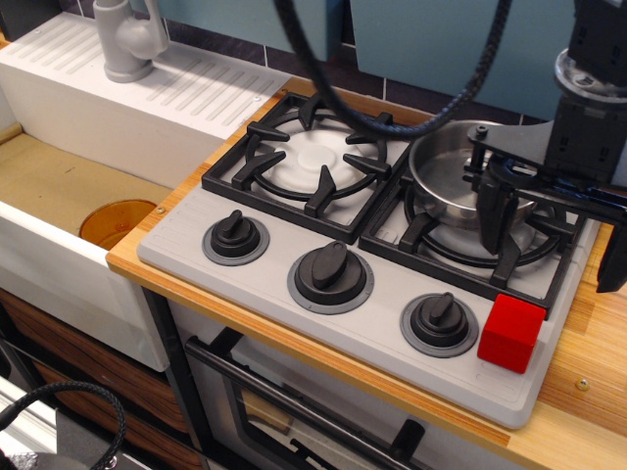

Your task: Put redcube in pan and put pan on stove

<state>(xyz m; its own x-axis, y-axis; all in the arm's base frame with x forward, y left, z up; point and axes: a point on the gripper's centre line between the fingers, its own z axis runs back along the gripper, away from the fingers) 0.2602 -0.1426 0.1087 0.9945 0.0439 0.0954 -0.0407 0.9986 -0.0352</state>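
- The redcube [511, 333] sits on the grey front panel of the stove [245, 279], at its front right corner, just to the right of the rightmost knob [439, 322] and close to it without clearly touching.
- It rests flat with one edge turned toward the camera; its top and two side faces show, all plain.
- The gripper [549, 230] hangs above and behind the cube, over the right burner; the cube lies forward of it, nearer the stove's front edge, and apart from both fingers.
- The gripper's black fingers are spread wide: one finger [493, 211] points down over the pan's near rim, the other shows at the right edge of the view beyond the stove's right side. Nothing is between them.
- The pan [453, 176] stands on the right burner's black grate [509, 264], toward the stove's back right corner. Its shiny inside is bare; the gripper covers its right part, so the handle cannot be made out.
- The cube is outside the pan, with the grate's front bar between them.
- The left burner [312, 159] has its own black grate around a white disc, with nothing on it.
- Two more black knobs, the middle knob [330, 275] and the left knob [235, 238], line the front panel toward the stove's left corner.
- The stove lies on a wooden counter [588, 362], whose bare strip shows along the right edge.
- To the left, beyond the counter's left edge, are a white sink [69, 186] and a grey tap [132, 39] at its back.
- A black cable [392, 122] loops across the top of the view above the burners.
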